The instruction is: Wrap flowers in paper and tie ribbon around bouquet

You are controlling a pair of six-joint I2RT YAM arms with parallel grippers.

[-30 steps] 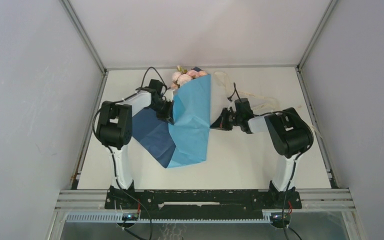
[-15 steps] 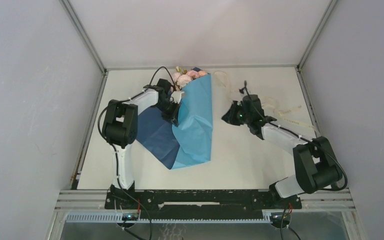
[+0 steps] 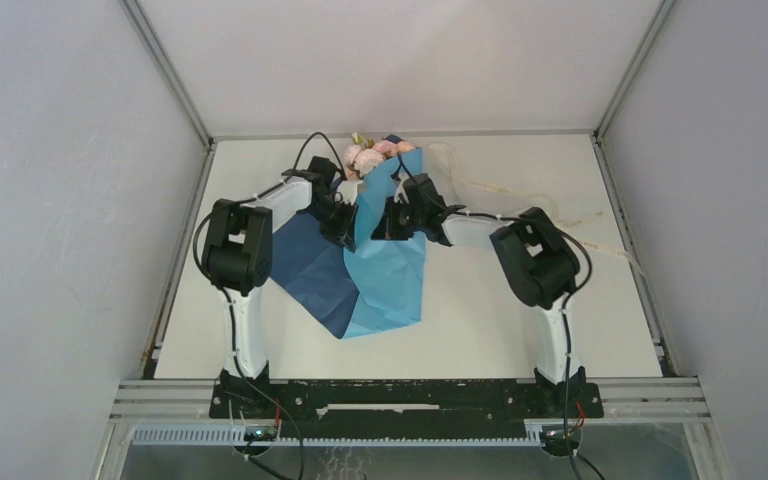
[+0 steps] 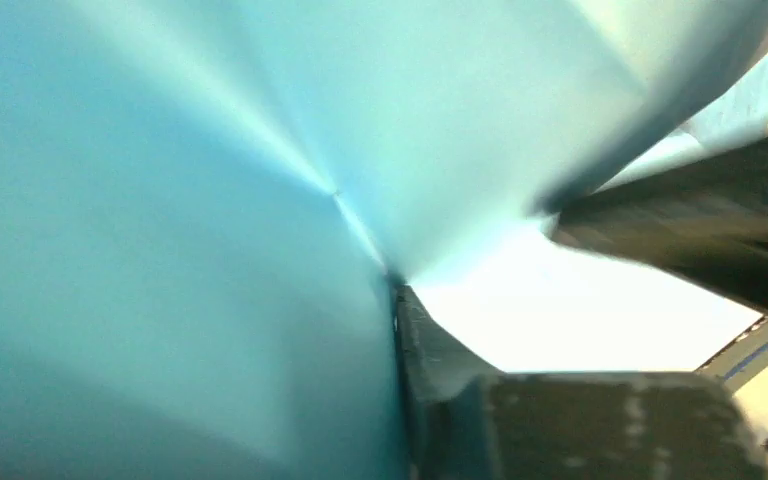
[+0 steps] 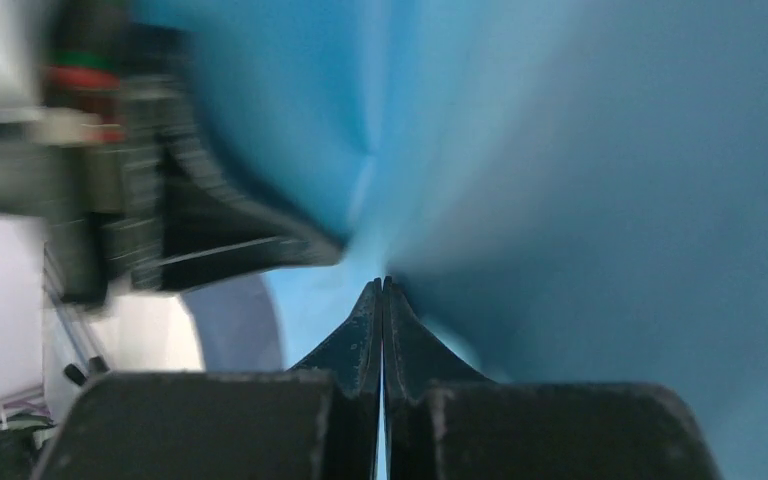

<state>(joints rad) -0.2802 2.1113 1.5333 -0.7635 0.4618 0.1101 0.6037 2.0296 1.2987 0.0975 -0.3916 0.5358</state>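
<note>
Two grippers nose to nose over the upper part of the paper [image 3: 388,285]. On the right gripper [image 5: 381,284], fingers pressed flat together with no gap, tips empty, short of the fold of the light-blue sheet where several creases run together. On the left gripper [image 3: 343,222], impossible to tell how wide: only one finger [image 4: 415,345] visible from the wrist, the other hidden behind the sheet, paper lying against the visible one's inner face. Facing each other across that fold, close together. Around them, light-blue face folded over toward the right, darker blue face spread flat on the table [image 3: 520,320] under the left arm. At the far, wide end, the flowers [image 3: 370,155], pink and peach heads poking out past the paper's edge, stems covered. Off to the right, the ribbon [image 3: 490,186], limp on the table, trailing from near the paper's far corner toward the right edge.
</note>
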